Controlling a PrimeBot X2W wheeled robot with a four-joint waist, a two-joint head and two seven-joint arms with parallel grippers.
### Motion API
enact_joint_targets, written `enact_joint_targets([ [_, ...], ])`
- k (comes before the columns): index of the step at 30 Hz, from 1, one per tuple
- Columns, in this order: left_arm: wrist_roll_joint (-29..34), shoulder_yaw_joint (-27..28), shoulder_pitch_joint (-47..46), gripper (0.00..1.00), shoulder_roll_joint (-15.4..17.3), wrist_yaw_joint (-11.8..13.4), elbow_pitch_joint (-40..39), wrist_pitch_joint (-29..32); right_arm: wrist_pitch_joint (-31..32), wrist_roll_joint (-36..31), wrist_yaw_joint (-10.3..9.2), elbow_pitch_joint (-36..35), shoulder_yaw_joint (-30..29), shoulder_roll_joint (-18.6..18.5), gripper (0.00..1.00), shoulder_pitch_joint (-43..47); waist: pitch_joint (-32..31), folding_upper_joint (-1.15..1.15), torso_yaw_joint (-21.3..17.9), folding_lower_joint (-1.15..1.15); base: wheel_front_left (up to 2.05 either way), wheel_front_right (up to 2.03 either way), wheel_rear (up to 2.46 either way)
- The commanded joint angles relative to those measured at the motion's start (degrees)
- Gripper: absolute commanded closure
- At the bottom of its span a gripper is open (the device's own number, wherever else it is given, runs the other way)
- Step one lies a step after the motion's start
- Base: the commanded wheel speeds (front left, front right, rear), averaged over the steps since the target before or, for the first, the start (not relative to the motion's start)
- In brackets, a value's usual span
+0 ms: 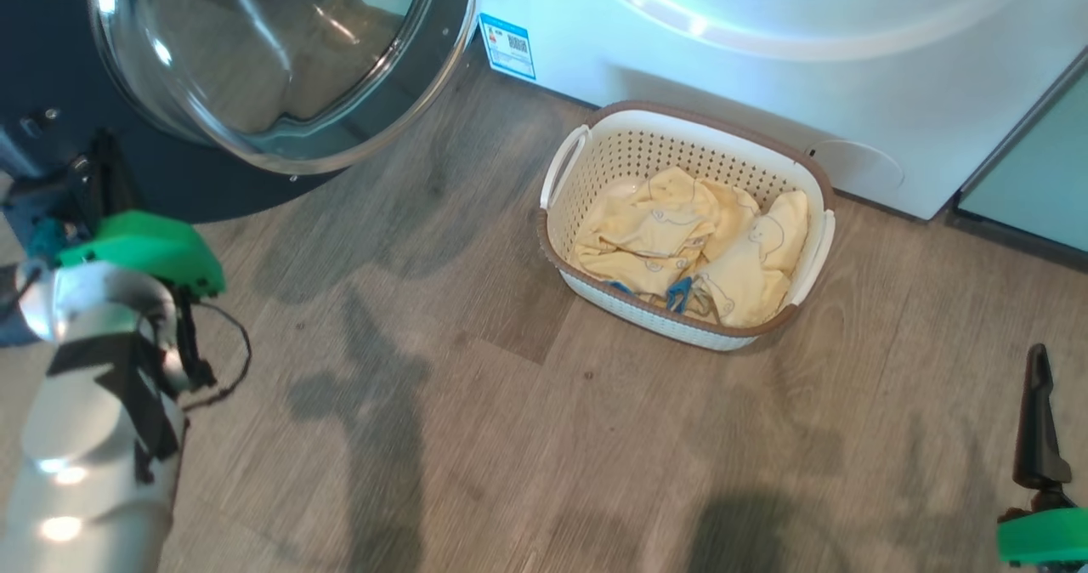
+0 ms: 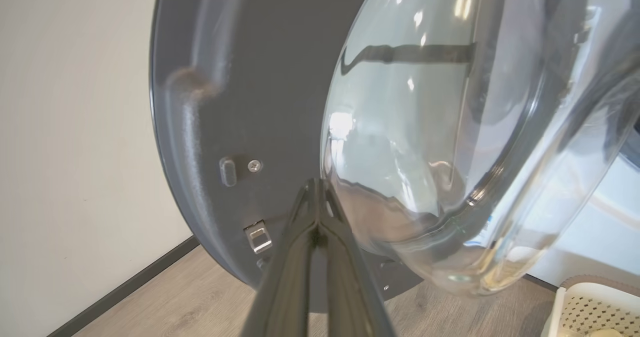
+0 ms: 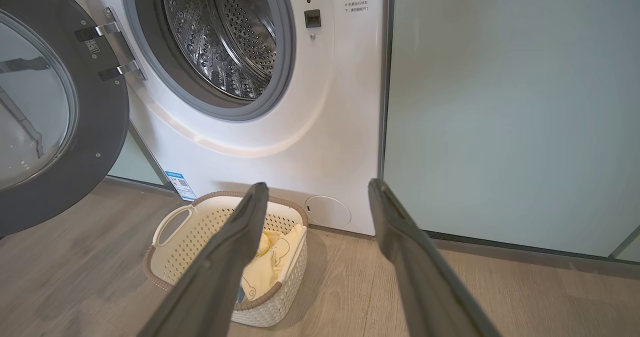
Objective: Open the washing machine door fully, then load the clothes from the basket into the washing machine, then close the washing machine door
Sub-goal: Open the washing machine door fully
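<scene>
While the washing machine door [image 1: 280,63] hangs open, I see the clothes [image 1: 680,241] in the basket [image 1: 646,152]; left gripper [image 2: 316,184] closed, right gripper [image 3: 317,187] wide.

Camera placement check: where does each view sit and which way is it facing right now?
Head view: on the head, looking down at the floor, basket, clothes and washing machine door; own left forearm lower left, right tool lower right.
Left wrist view: on the left wrist, close to the door's inner face; left tool shut.
Right wrist view: on the right wrist, facing the washing machine, its open drum and the basket; right tool open.
Shared: head and right wrist views both show basket, clothes, door.
</scene>
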Motion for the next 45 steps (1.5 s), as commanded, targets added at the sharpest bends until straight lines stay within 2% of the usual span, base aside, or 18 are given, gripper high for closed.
enact_joint_targets([
  [1, 0.9, 2.8, 0.9, 1.00, 2.1, 0.1, -3.8, -0.5, -0.5, 0.3, -0.16, -1.5, 0.8, -0.2, 0.00, -1.1, -0.6, 0.00, 0.0, 0.00, 0.00, 0.00, 0.00],
  [9, 3.1, 2.9, 9.8, 1.00, -0.5, -0.4, -15.2, -0.5, -0.5, 0.1, -0.16, -1.2, 0.8, 0.4, 0.00, -0.5, -2.6, 0.00, -0.4, 0.00, 0.00, 0.00, 0.00],
  [15, 4.3, 0.2, 17.9, 1.00, -3.4, -2.3, -24.2, -0.5, -0.5, -0.7, -0.16, -1.4, 1.1, 0.7, 0.00, -0.2, -4.0, 0.00, -1.8, 0.00, 0.00, 0.00, 0.00],
  [21, 4.8, -4.0, 21.0, 1.00, -5.4, -5.1, -27.8, -0.5, -0.5, -1.7, -0.16, -1.5, 1.6, 0.9, 0.00, -0.3, -4.9, 0.00, -3.8, 0.00, 0.00, 0.00, 0.00],
  [22, 5.0, -4.7, 21.2, 0.95, -5.5, -5.5, -28.0, -0.5, -0.5, -1.9, -0.16, -1.5, 1.8, 1.0, 0.00, -0.3, -5.1, 0.00, -4.4, 0.00, 0.00, 0.00, 0.00],
  [23, 5.2, -5.4, 21.3, 0.71, -5.6, -6.0, -28.2, -0.5, -0.5, -2.0, -0.16, -1.5, 1.9, 1.0, 0.00, -0.4, -5.2, 0.00, -4.9, 0.00, 0.00, 0.00, 0.00],
  [24, 5.4, -5.9, 21.4, 0.59, -5.9, -6.2, -28.4, -0.5, -0.5, -2.1, -0.16, -1.5, 2.0, 1.1, 0.00, -0.5, -5.4, 0.00, -5.5, 0.00, 0.00, 0.00, 0.00],
  [25, 5.7, -6.4, 21.5, 0.25, -6.0, -6.4, -28.4, -0.5, -0.5, -2.4, -0.16, -1.5, 2.2, 1.1, 0.00, -0.5, -5.6, 0.00, -6.1, 0.00, 0.00, 0.00, 0.00],
  [26, 5.8, -7.0, 21.6, 0.00, -6.0, -6.7, -28.2, -0.5, -0.5, -2.5, -0.16, -1.5, 2.4, 1.1, 0.00, -0.6, -5.7, 0.00, -6.7, 0.00, 0.00, 0.00, 0.00],
  [39, 7.4, -10.7, 20.3, 0.00, -4.9, -8.8, -26.2, -0.1, -0.5, -3.7, -0.16, -1.6, 4.5, 1.4, 0.00, -0.6, -6.9, 0.00, -15.1, 0.00, 0.00, 0.00, 0.00],
  [45, 7.3, -10.8, 20.9, 0.00, -4.5, -8.2, -25.4, 0.3, -0.5, -4.3, -0.16, -1.7, 5.6, 1.4, 0.00, -0.1, -7.6, 0.00, -18.6, 0.00, 0.00, 0.00, 0.00],
])
